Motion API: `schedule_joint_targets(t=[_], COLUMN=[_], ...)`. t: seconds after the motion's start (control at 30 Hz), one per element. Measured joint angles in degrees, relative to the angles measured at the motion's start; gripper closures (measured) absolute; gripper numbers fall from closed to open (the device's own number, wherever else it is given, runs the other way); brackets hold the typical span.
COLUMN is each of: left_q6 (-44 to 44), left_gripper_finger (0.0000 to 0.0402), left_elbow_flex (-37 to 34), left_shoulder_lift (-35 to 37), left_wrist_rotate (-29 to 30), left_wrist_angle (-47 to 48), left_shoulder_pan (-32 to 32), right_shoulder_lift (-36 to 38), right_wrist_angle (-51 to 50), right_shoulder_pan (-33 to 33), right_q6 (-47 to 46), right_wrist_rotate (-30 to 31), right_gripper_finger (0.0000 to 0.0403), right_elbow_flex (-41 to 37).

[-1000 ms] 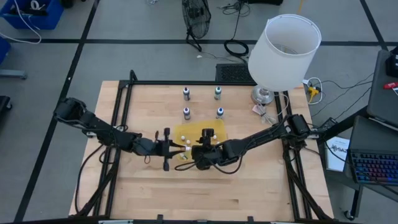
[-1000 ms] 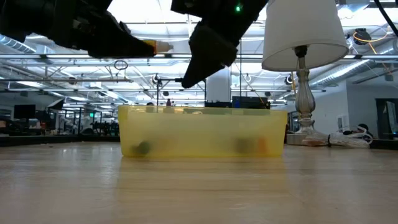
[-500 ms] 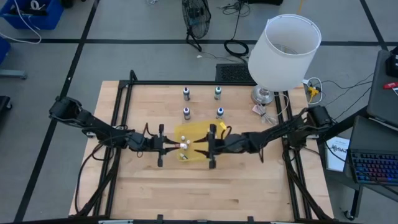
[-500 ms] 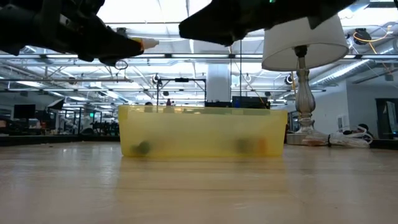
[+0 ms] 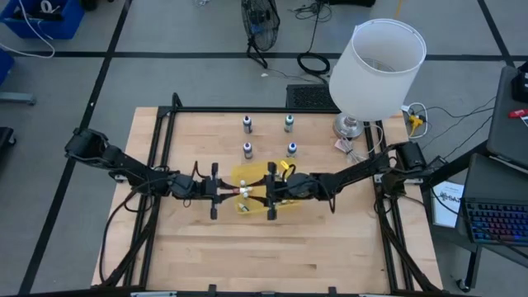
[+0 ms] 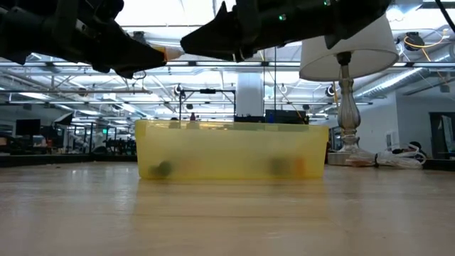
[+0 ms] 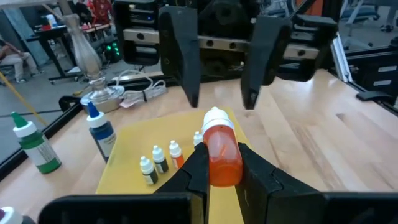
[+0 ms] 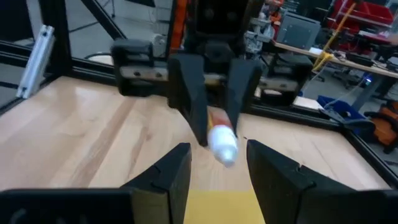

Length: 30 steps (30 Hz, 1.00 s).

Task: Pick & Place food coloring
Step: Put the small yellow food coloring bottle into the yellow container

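Food coloring bottle [image 7: 222, 152] unmoved; right claw [image 5: 266, 190] has closed in

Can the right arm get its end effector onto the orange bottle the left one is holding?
Probably yes: the right end effector is open, facing the white-capped orange dropper bottle clamped in the left end effector, with nothing between them.

The left end effector [image 7: 214, 180] and the right end effector [image 8: 217, 165] face each other tip to tip above the bin [image 5: 247, 176] on the worktop [image 5: 330, 247]. A food coloring bottle [image 7: 222, 149] lies between them. Four larger bottles [image 5: 247, 124] stand beyond the end effectors, and the lamp [image 5: 375, 62] stands behind the right one.
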State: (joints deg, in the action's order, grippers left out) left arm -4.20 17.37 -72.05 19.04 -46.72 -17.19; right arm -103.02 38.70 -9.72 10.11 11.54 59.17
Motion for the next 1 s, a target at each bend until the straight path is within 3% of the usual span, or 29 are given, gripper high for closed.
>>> schedule_joint_targets(t=[0.33, 0.47, 1.0], left_q6=[0.37, 0.27, 0.38], left_gripper_finger=[0.0350, 0.0350, 0.0351], left_elbow_flex=[0.00, 0.00, 0.00], left_shoulder_lift=[0.00, 0.00, 0.00], left_wrist_rotate=[-1.37, -1.43, -1.19], left_wrist_angle=[-0.20, -0.19, 0.11], left_shoulder_pan=[0.52, 0.50, 0.52], right_shoulder_lift=[-0.75, -3.18, -4.50], right_wrist_angle=[1.52, 5.17, 9.04], right_shoulder_pan=[2.46, 3.03, 3.28], right_q6=[0.14, -0.47, -0.37], right_wrist_rotate=[-1.76, -5.14, -5.65], right_gripper_finger=[0.0259, 0.0259, 0.0259], right_elbow_flex=[0.29, 0.29, 0.34])
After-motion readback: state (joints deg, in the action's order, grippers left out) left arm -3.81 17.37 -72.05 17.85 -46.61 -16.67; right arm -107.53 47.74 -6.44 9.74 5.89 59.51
